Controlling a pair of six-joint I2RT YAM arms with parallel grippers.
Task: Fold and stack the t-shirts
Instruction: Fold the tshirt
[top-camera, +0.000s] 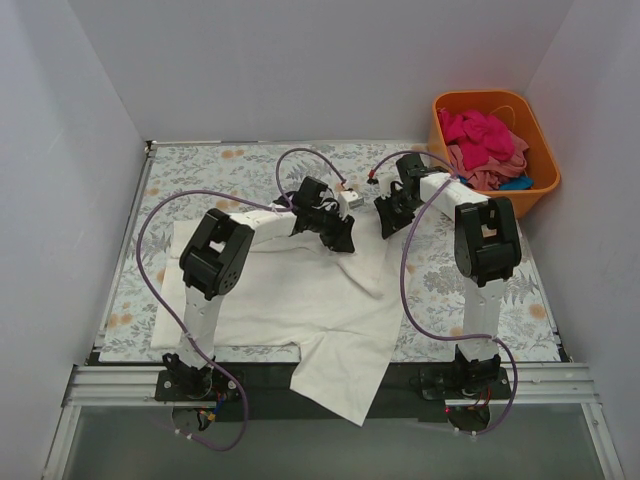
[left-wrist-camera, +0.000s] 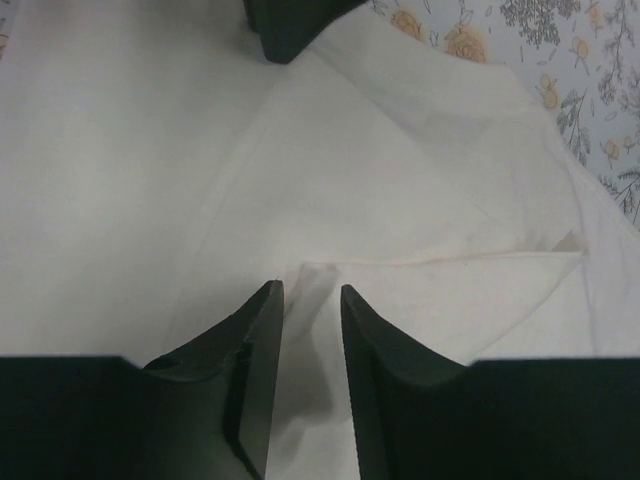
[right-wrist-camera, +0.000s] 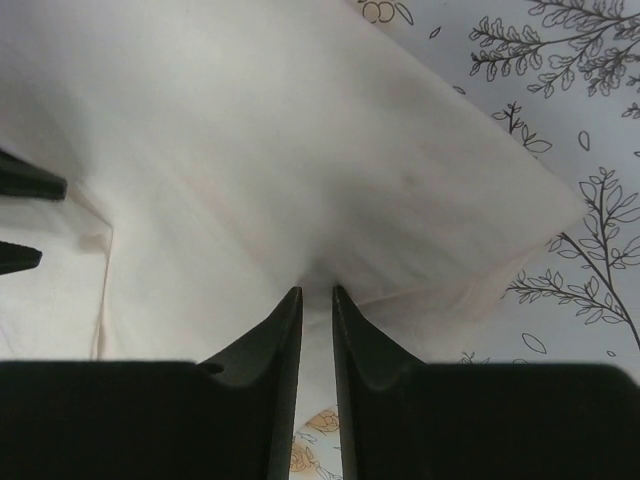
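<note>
A white t-shirt (top-camera: 300, 300) lies spread on the table, its lower part hanging over the near edge. My left gripper (top-camera: 340, 235) is down on it, a little in from its far edge; in the left wrist view a raised fold of the shirt (left-wrist-camera: 400, 180) stands in the narrow gap of that gripper (left-wrist-camera: 312, 288), and a firm pinch does not show. Just to the right, my right gripper (top-camera: 385, 222) is shut on the shirt's far right edge; its wrist view shows the cloth (right-wrist-camera: 300, 130) tented up at the gripper (right-wrist-camera: 316, 290). More t-shirts, magenta (top-camera: 480, 130), pink (top-camera: 490, 165) and blue (top-camera: 517, 183), lie heaped in the tub.
An orange tub (top-camera: 480, 97) stands at the back right corner. A floral tablecloth (top-camera: 240, 160) covers the table, with white walls on three sides. Purple cables loop off both arms. The two grippers are close together, each showing at the edge of the other's wrist view.
</note>
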